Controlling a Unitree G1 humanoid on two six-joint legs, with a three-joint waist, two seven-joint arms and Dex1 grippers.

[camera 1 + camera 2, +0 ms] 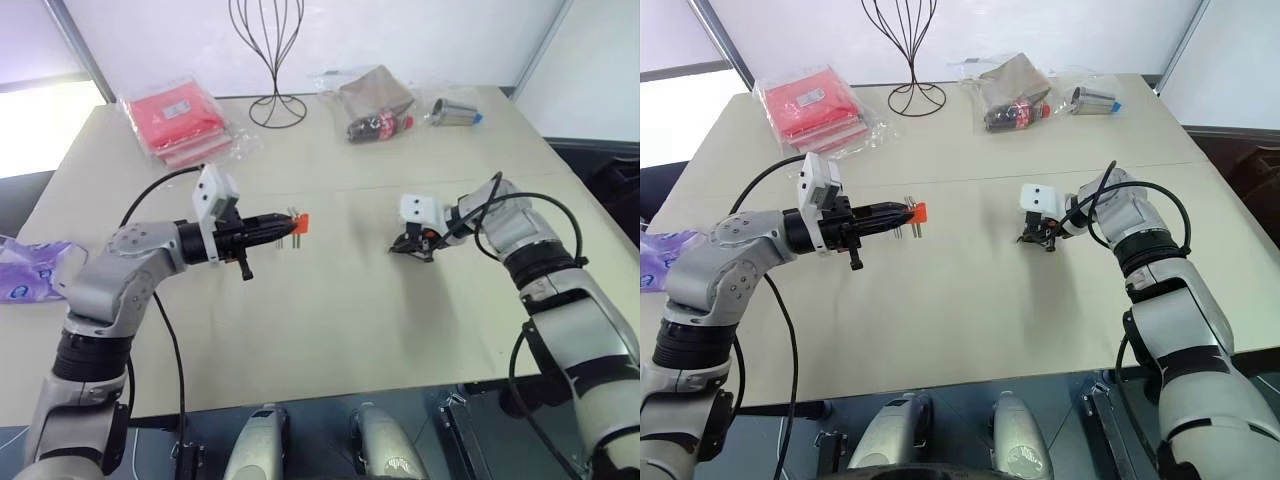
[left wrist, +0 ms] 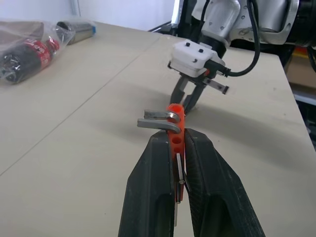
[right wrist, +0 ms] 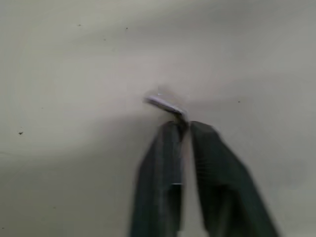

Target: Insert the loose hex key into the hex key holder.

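Left gripper (image 1: 285,226) fingers clenched on orange holder (image 1: 300,222) at frame centre-left, right gripper (image 3: 181,129) fingers pinching loose hex key (image 3: 165,105) by its bend on the desk (image 1: 330,320), centre-right; shallow grip, key may twist or slip on lifting.

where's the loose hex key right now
The loose hex key is pinched at the tips of the right gripper, down on the table, right of the orange holder.

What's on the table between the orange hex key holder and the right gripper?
Nothing: bare table separates the hex key holder from the right gripper, seen in both eye views.
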